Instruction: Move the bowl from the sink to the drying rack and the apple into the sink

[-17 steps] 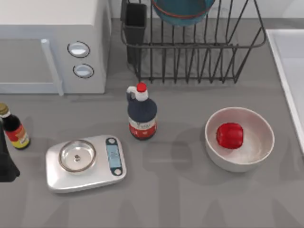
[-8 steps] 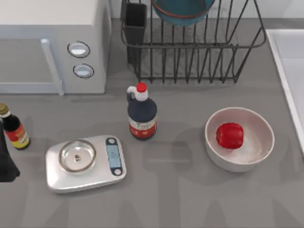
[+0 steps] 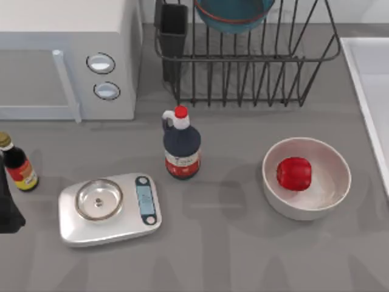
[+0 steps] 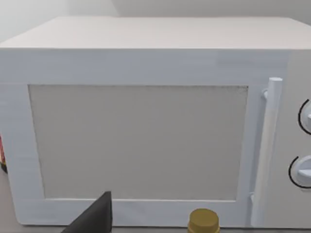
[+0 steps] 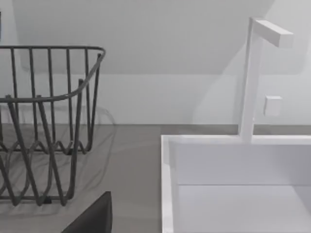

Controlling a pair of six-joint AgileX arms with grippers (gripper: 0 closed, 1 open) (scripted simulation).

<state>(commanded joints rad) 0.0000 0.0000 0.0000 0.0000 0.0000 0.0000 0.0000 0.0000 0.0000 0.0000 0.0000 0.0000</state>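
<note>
The teal-blue bowl [image 3: 234, 13] with its reddish band stands on edge in the black wire drying rack [image 3: 255, 67] at the back. The red apple [image 3: 294, 173] lies inside a plain white bowl [image 3: 328, 198] at the right of the counter. The sink [image 3: 372, 79] runs along the right edge, and its white wall [image 5: 167, 184] stands close in the right wrist view. My left gripper [image 3: 6, 210] is a dark shape parked at the left edge, with a dark part [image 4: 95, 219] facing the microwave. A dark part of my right gripper [image 5: 92, 218] sits between rack and sink.
A white microwave [image 3: 67, 55] fills the back left. A dark sauce bottle with a red cap [image 3: 181, 146] stands mid-counter. A silver kitchen scale [image 3: 109, 208] and a small brown bottle [image 3: 18, 165] are at the left. A faucet [image 5: 252, 73] rises behind the sink.
</note>
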